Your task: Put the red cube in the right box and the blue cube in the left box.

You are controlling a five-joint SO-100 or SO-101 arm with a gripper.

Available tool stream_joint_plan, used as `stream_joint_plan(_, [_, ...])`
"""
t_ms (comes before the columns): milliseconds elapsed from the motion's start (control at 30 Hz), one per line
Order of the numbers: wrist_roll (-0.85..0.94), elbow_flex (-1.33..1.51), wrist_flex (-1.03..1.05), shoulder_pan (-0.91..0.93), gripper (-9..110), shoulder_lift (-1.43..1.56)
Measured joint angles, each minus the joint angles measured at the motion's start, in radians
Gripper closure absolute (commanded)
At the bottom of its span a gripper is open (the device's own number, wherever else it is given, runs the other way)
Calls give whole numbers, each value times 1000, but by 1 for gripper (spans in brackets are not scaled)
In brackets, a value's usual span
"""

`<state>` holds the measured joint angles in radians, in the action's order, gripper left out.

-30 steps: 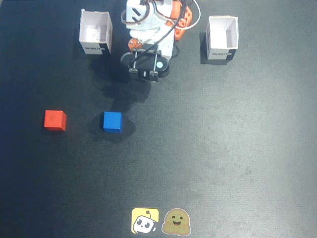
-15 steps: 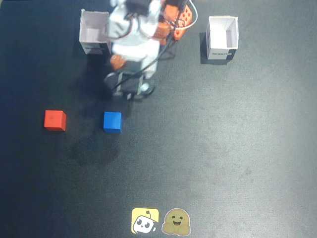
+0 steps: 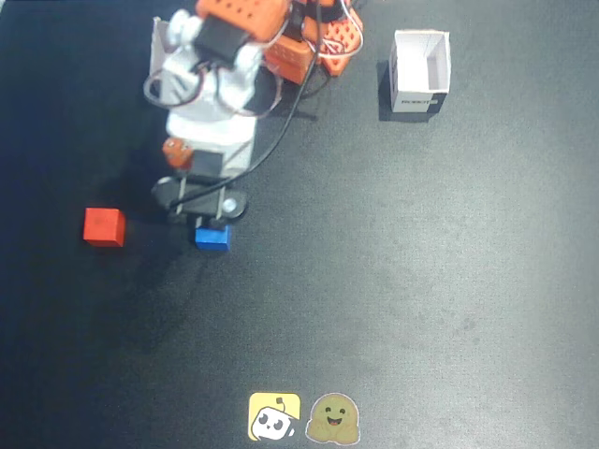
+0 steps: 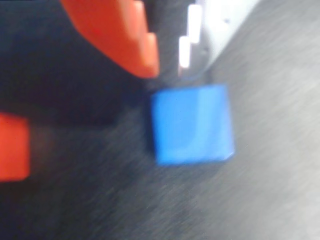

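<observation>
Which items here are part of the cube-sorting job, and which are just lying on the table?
Part of the job:
- blue cube, under the gripper
- red cube, off to the left in the fixed view
- white box, upper right
- second white box, mostly hidden behind the arm

Just lying about:
- yellow sticker
- brown blob sticker

Looks like a hobby robotics bench: a dark mat (image 3: 449, 309) covers the table, with two cartoon stickers (image 3: 304, 417) at its near edge. A small orange-and-white arm (image 3: 220, 89) trails loose wires (image 3: 290, 112).
</observation>
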<state>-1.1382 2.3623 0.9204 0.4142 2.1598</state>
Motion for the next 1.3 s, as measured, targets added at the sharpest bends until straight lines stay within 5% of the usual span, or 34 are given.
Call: stream_joint_plan(1300, [138, -242, -253, 206, 85, -477])
